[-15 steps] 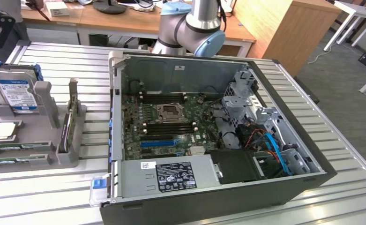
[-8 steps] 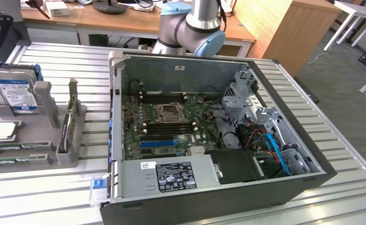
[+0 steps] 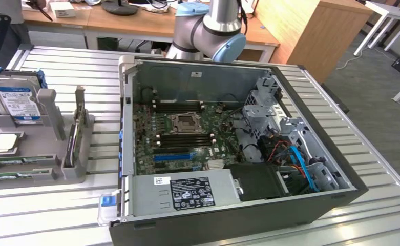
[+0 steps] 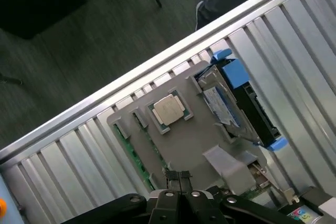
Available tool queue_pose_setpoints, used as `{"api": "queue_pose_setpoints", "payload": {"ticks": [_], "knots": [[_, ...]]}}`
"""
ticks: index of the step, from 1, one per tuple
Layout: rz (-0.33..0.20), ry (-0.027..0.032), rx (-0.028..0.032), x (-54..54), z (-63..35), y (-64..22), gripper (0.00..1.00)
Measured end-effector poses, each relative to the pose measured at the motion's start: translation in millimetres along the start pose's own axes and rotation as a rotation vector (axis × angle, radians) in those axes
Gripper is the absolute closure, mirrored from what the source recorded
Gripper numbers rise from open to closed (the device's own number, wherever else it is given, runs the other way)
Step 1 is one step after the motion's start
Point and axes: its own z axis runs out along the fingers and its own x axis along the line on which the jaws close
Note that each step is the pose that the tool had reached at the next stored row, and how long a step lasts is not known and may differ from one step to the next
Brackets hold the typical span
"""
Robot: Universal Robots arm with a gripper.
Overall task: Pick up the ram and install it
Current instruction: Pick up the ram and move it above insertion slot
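Ram (image 3: 12, 176) lies on its long edge in a slot of a gray holder (image 3: 63, 171) and shows as a thin green strip. A second green strip sits in the slot just beside it. The holder stands on a slatted metal table (image 3: 363, 154), near the table edge at the exterior view's left.

In the same holder, a hard drive (image 3: 17, 102) with a blue-and-white label stands upright, a square silver processor chip (image 3: 3, 143) lies flat, and a card with a metal bracket (image 3: 72, 141) stands on edge.

An open black computer case (image 3: 268, 220) lies in the middle of the table. Its motherboard (image 3: 179, 138) faces up, with a blue expansion slot (image 3: 172, 156) and a labeled power supply (image 3: 186, 192) at the near side. The robot arm (image 3: 210, 25) rises behind the case, toward the table's far edge.

In the wrist view, the tool (image 4: 179, 176) has its two dark fingers pressed together, pinching nothing. It hangs over the holder, near one end of the ram (image 4: 131, 150). The processor chip (image 4: 169, 110) and hard drive (image 4: 236, 103) lie farther along the holder.
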Motion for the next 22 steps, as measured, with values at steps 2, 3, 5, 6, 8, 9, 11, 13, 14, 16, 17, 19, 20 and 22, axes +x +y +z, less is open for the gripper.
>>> {"api": "queue_pose_setpoints", "payload": {"ticks": [2,3,5,6,8,9,11,13,14,16,17,19,20,22], "knots": [[-0.038,0.0021,-0.0003,0.0,0.2,0.0,0.90],[-0.055,0.0032,-0.0004,0.0,0.3,0.0,0.90],[-0.091,0.0053,-0.0008,0.0,0.4,0.0,0.90],[-0.110,0.0065,-0.0011,0.0,0.5,0.0,0.90],[-0.146,0.0086,-0.0015,0.0,0.7,0.0,0.90],[-0.164,0.0097,-0.0016,0.0,0.8,0.0,0.90],[-0.200,0.0116,-0.0016,0.0,1.1,0.0,0.90],[-0.236,0.0136,-0.0016,0.0,1.4,-0.1,0.90],[-0.255,0.0146,-0.0017,0.0,1.5,0.0,0.90],[-0.291,0.0166,-0.0017,0.0,1.8,-0.1,0.90],[-0.309,0.0177,-0.0018,0.0,1.9,-0.1,0.90],[-0.345,0.0195,-0.0018,0.0,2.2,-0.1,0.90],[-0.364,0.0207,-0.0019,0.0,2.2,-0.1,0.90],[-0.400,0.0226,-0.0020,0.0,2.4,-0.1,0.90]]}}
